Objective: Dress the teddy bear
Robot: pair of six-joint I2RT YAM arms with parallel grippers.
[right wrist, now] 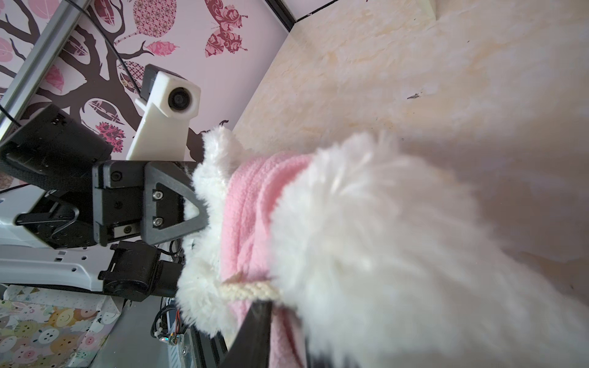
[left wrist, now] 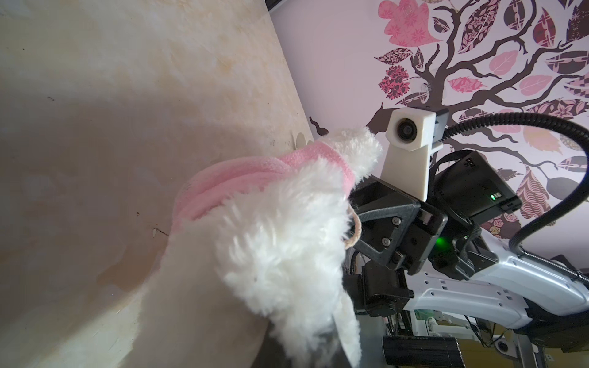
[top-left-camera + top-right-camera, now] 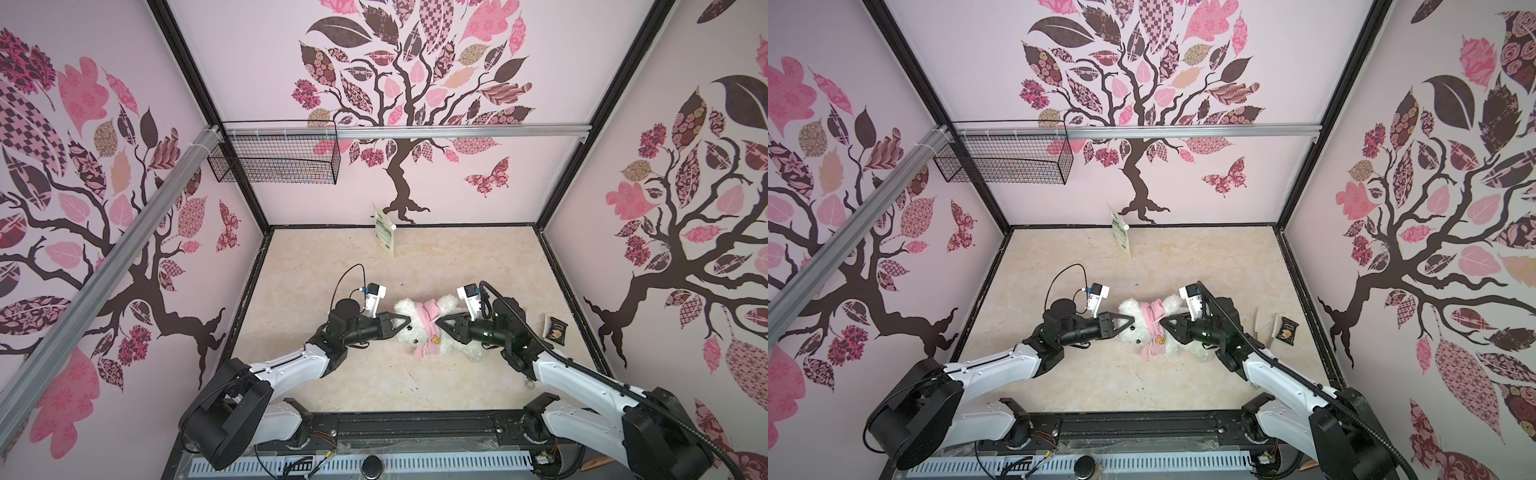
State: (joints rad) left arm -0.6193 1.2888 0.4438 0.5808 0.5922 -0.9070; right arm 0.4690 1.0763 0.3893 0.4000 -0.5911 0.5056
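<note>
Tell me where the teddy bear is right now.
In both top views the teddy bear is held up above the table near the middle, between the left claw and the right claw, with a pink top around its body.

Robot test booth, tree-decal walls (image 3: 415,104)
</note>
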